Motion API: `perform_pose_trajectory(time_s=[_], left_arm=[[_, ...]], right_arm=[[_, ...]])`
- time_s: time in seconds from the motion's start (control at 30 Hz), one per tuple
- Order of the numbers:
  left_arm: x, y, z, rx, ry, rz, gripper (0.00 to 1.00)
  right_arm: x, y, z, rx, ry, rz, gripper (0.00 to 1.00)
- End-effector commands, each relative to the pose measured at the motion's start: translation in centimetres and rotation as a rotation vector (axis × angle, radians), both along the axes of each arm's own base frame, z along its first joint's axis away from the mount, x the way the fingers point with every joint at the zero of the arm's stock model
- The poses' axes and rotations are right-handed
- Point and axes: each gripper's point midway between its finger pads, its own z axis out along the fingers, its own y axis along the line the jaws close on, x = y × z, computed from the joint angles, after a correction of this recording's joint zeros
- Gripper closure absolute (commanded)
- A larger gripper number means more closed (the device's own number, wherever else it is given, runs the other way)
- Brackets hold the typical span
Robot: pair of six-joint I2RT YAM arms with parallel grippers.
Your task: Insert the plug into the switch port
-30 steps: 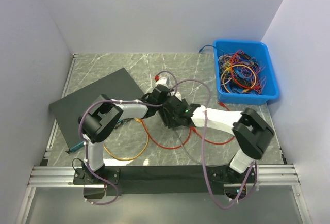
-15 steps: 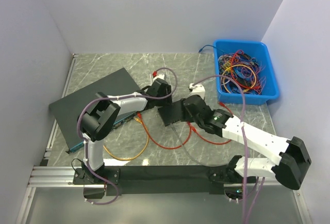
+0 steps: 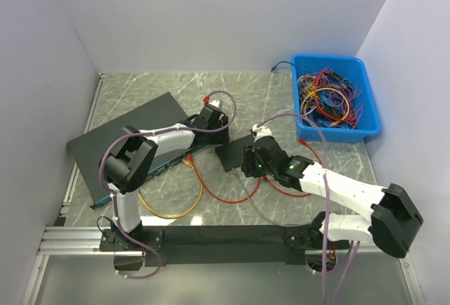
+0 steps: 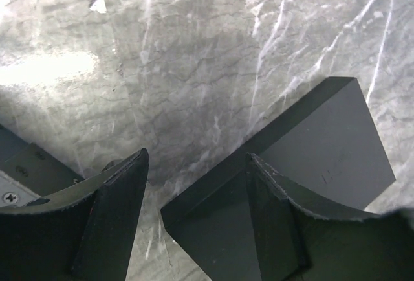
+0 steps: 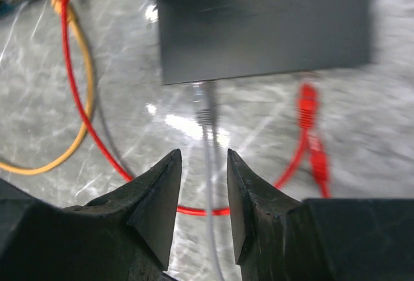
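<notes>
Plug [image 5: 206, 109] looks seated in the switch [image 5: 259, 22] at twelve o'clock, I judge; my right gripper [image 5: 203, 159] is slightly spread astride its grey cable [image 5: 213, 248], and my left gripper [image 4: 194, 162] is spread and empty.

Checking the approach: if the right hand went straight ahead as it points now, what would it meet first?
Probably the grey plug, lying in line with the gap of the right hand, with the black box edge just behind it. Depth is unclear, so it might pass above the plug.

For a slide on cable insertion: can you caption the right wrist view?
The right gripper, open, straddles the grey cable, whose plug lies at the black box's edge.
</notes>
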Motion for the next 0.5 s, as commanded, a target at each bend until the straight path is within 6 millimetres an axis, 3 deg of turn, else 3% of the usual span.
perform_pose_trajectory(time_s=[0.0, 0.17, 0.47], left_arm=[[0.0, -1.0, 0.3, -0.039, -0.010, -0.058, 0.34], [-0.4, -1.0, -0.6, -0.038, 0.005, -0.063, 0.34], [-1.1, -1.0, -1.3, -0.047, 0.023, -0.086, 0.35]], right_arm=[[-0.2, 2.9, -0.4, 0.042, 0.006, 0.087, 0.59], [0.0, 4.2, -3.2, 0.010, 0.071, 0.105, 0.60], [0.5, 4.7, -5.3, -0.069, 0.105, 0.100, 0.61]])
